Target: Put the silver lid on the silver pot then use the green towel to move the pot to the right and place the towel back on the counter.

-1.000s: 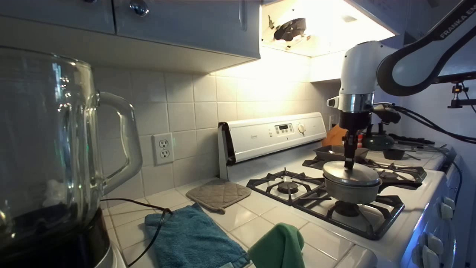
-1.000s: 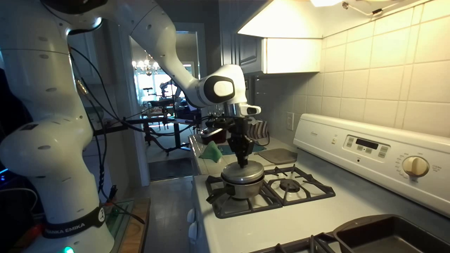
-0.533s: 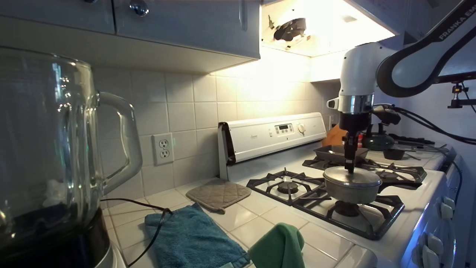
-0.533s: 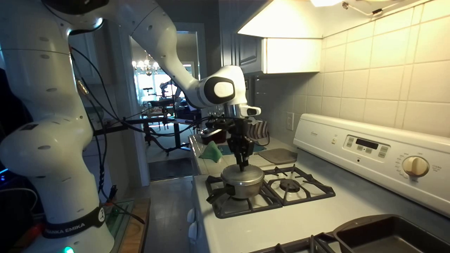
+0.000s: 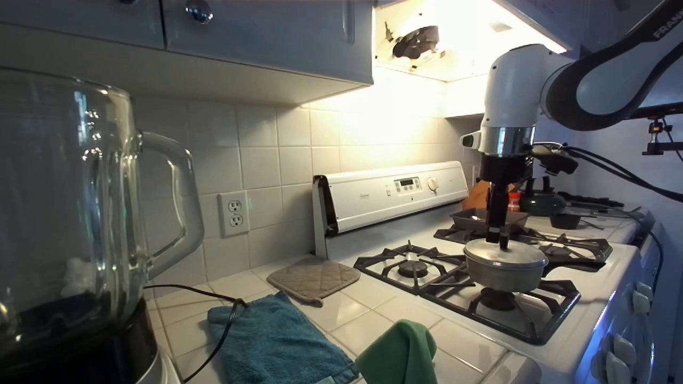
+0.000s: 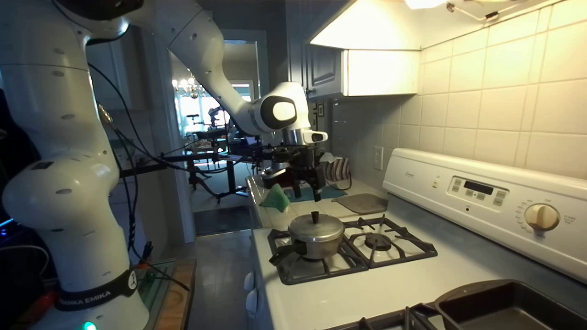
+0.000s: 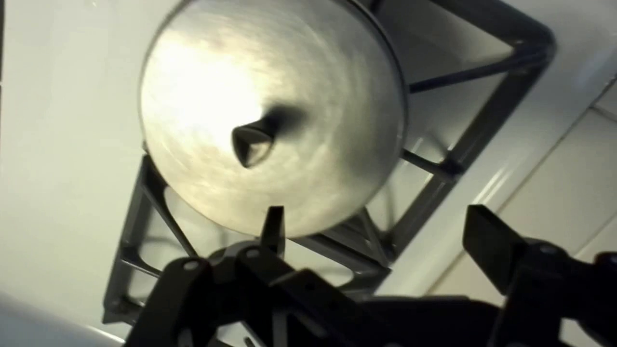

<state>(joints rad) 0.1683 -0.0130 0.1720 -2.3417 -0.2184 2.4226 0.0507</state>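
You have the silver lid [image 6: 305,230] sitting level on the silver pot [image 6: 323,250], knob [image 6: 315,217] up. Pot's on the grate [image 6: 316,276] at the stove's front corner, next to the bench [image 5: 469,344]; black handle [image 6: 285,254] points toward the stove's front edge. Your pincer [image 7: 376,226] hangs with fingers [image 7: 489,246] spread wide, higher than the knob and apart from it, toward the bench.

Your green towel [image 5: 400,354] stands peaked near the bench's front edge, just beside the teal cloth [image 5: 277,341]. Grey pot holder [image 5: 314,278] lies at the bench's back corner, near the stove. Bench surface: white square tile, visible grout, glare on some tiles. Stove top [image 6: 367,293] is white, shiny; dark baking pan [image 6: 509,314] sits toward its back edge, on the side away from the towel.

Room: range hood [image 5: 469,42] is lit and washes out the tiled wall [image 5: 293,128]; you get dim, bluish shadow around it. In an exterior view you see through a doorway [image 6: 250,35] to a lit chandelier [image 6: 191,87].
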